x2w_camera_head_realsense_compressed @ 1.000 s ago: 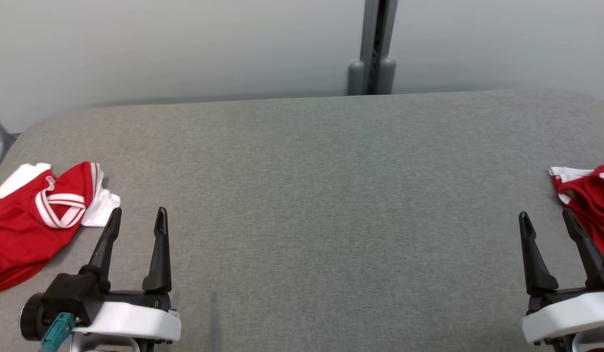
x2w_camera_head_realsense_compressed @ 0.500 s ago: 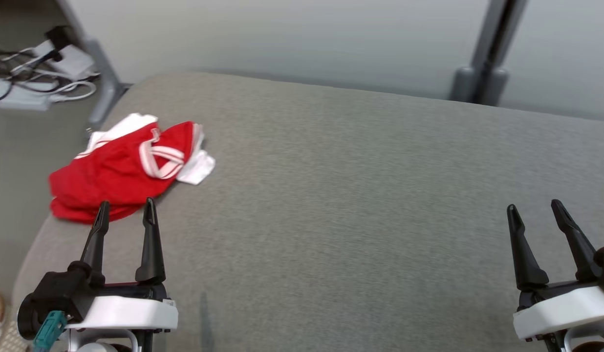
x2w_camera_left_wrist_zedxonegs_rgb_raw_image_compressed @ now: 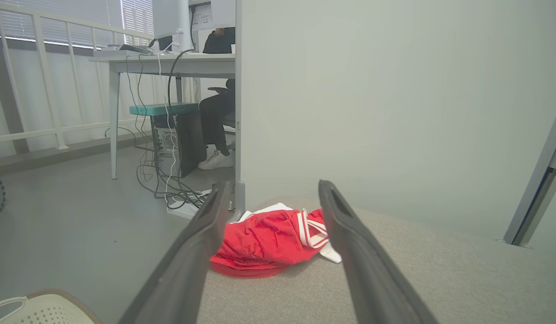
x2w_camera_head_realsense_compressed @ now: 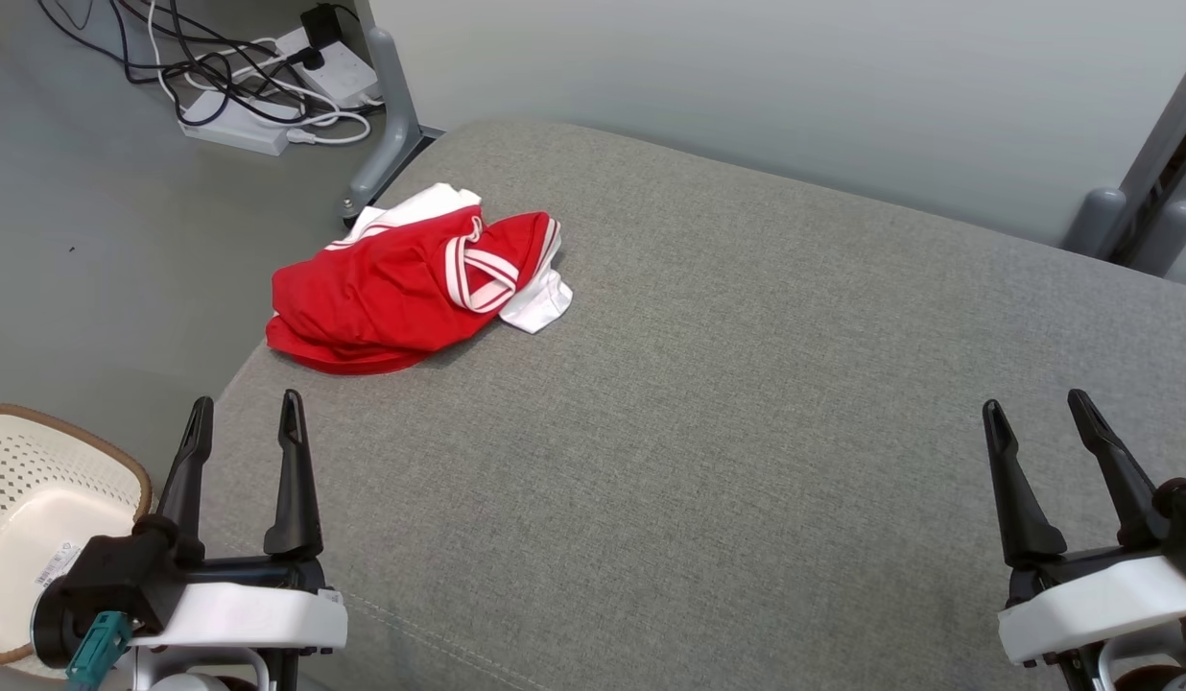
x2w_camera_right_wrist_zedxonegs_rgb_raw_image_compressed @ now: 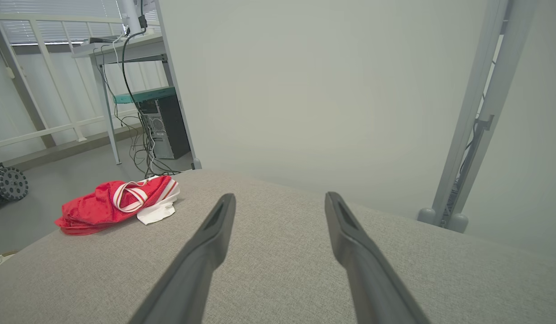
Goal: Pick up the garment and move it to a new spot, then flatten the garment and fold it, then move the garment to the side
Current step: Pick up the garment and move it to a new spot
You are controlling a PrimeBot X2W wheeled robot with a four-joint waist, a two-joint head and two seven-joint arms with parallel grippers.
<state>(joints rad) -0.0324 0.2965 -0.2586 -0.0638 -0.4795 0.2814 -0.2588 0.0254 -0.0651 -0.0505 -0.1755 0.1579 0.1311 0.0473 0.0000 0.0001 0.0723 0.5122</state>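
A red garment (x2w_camera_head_realsense_compressed: 401, 293) with white trim lies bunched at the far left corner of the grey table (x2w_camera_head_realsense_compressed: 747, 403). In the left wrist view the garment (x2w_camera_left_wrist_zedxonegs_rgb_raw_image_compressed: 269, 240) sits straight ahead, framed between the fingers. The right wrist view has the garment (x2w_camera_right_wrist_zedxonegs_rgb_raw_image_compressed: 111, 204) off to the left. My left gripper (x2w_camera_head_realsense_compressed: 243, 413) hovers open at the table's near left edge, well short of the cloth. My right gripper (x2w_camera_head_realsense_compressed: 1034, 408) is open at the lower right, over bare table, nothing between its fingers.
A white perforated basket (x2w_camera_head_realsense_compressed: 36, 509) stands on the floor left of the table. Cables and a power strip (x2w_camera_head_realsense_compressed: 257, 91) lie on the floor beyond the corner. A grey post (x2w_camera_head_realsense_compressed: 1145, 182) rises at the far right. A seated person's legs (x2w_camera_left_wrist_zedxonegs_rgb_raw_image_compressed: 215, 126) show under a desk.
The head camera has swung left, so the whole picture shifted right; a second red cloth at the right edge left the picture. Both grippers stay open and hold nothing.
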